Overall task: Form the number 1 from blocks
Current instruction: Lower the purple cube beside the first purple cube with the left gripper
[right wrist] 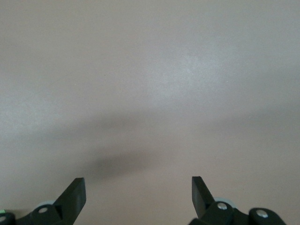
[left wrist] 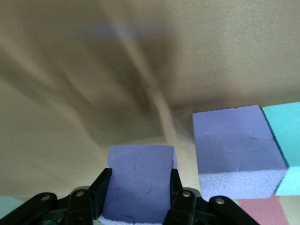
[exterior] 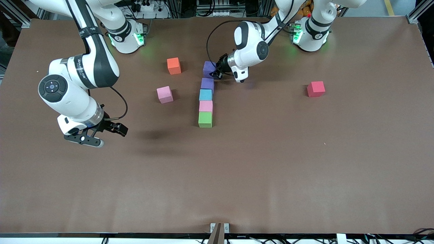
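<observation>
A straight column of blocks lies mid-table: purple, blue, pink and green, the green one nearest the front camera. My left gripper is shut on a second purple block at the purple end of that column, slightly offset from it. In the left wrist view this held block sits between the fingers of the left gripper, beside the column's purple block and blue block. My right gripper hangs open over bare table toward the right arm's end, nothing between its fingers.
Three loose blocks lie apart from the column: an orange one and a pink one toward the right arm's end, and a red one toward the left arm's end. The brown table stretches wide in front of the column.
</observation>
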`<state>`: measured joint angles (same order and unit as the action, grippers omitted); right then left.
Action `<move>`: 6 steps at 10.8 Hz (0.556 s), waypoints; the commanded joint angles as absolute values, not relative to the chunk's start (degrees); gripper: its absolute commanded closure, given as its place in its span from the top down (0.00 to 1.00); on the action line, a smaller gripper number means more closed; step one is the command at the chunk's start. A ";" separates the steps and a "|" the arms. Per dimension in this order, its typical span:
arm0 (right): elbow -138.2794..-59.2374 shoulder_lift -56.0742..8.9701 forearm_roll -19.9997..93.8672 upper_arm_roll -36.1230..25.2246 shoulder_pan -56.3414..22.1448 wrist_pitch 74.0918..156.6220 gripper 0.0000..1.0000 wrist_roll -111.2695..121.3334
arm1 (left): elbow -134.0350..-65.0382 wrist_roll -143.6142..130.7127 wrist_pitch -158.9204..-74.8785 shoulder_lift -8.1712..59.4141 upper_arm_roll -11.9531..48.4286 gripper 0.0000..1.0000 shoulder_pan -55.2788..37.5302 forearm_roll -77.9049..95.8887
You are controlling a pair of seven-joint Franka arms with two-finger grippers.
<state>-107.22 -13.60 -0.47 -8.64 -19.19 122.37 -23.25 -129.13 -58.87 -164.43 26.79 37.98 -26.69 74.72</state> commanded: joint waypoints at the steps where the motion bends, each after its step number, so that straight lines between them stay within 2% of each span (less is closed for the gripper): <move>1: -106.96 -13.27 -0.53 -8.00 -18.72 122.61 1.00 -24.08 | -127.88 -56.16 -165.41 27.60 38.23 0.00 -26.19 77.87; 6: -103.71 -15.03 -0.62 -8.00 -19.42 122.08 1.00 -24.08 | -127.09 -56.16 -165.76 27.69 38.06 0.00 -25.93 78.40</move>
<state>-105.29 -14.03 -0.47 -8.44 -19.29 122.79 -23.25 -128.17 -58.84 -164.98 27.16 37.74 -26.14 75.53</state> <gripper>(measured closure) 0.000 0.463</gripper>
